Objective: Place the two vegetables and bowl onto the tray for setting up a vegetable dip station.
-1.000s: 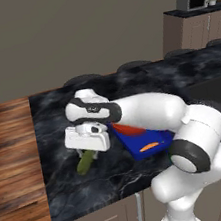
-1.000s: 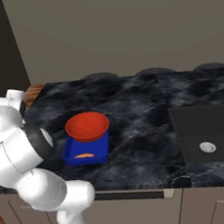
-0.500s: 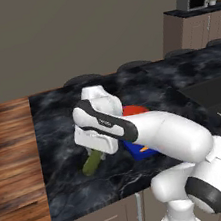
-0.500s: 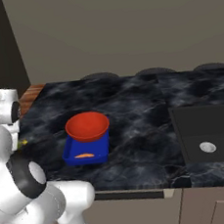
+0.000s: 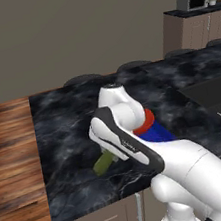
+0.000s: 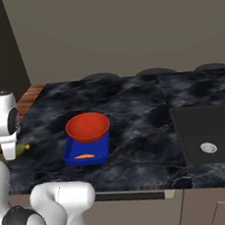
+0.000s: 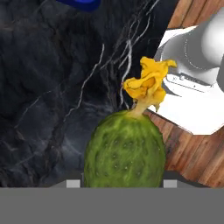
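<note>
My claw [image 7: 118,186] is clamped on the green pickle [image 7: 124,148] (yellow flower on its tip) above the dark bench [image 5: 66,135], near the blue tray [image 6: 85,151].

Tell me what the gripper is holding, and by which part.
The gripper holds the green vegetable between its fingers around its middle, between the blunt end and its yellow flower tip.

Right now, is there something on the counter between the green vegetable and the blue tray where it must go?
Nothing visible stands between them. The green vegetable sits in the gripper; bare dark counter separates it from the blue tray, which already carries the bowl and the orange piece.
</note>
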Controlling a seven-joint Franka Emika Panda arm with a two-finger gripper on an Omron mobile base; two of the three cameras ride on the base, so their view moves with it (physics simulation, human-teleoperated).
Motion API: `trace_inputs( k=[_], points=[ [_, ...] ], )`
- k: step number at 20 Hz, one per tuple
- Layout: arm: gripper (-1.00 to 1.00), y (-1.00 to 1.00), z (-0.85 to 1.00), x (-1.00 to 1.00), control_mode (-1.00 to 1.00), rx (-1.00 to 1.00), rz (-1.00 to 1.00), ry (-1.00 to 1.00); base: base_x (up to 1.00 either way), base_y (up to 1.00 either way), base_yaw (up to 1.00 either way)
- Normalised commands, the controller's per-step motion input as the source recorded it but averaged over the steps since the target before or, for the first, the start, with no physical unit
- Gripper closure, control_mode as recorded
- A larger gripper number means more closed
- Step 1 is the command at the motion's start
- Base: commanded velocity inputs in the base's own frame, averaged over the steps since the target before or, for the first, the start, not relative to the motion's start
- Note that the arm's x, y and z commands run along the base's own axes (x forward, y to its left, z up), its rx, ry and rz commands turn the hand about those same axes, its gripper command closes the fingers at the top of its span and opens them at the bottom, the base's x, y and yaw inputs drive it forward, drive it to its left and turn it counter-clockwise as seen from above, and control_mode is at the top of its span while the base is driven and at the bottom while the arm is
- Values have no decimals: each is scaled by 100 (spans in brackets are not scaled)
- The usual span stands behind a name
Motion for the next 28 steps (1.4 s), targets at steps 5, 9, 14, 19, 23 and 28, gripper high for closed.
trace_inputs(
  k=[5, 9, 14, 19, 23, 28],
  points=[
    [100, -40, 22, -27, -100, 0, -13, -8, 0, 0, 0],
    [100, -42, 21, -16, -100, 0, -12, -3, 0, 0, 0],
    [100, -38, 15, -6, -100, 0, -7, 0, 0, 0, 0],
    [100, -42, 20, -2, -100, 0, -3, 0, 0, 0, 0],
    [100, -41, 21, 0, -100, 0, -3, -1, 0, 0, 0],
    [100, -40, 16, 0, -100, 0, -3, -4, 0, 0, 0]
  ],
)
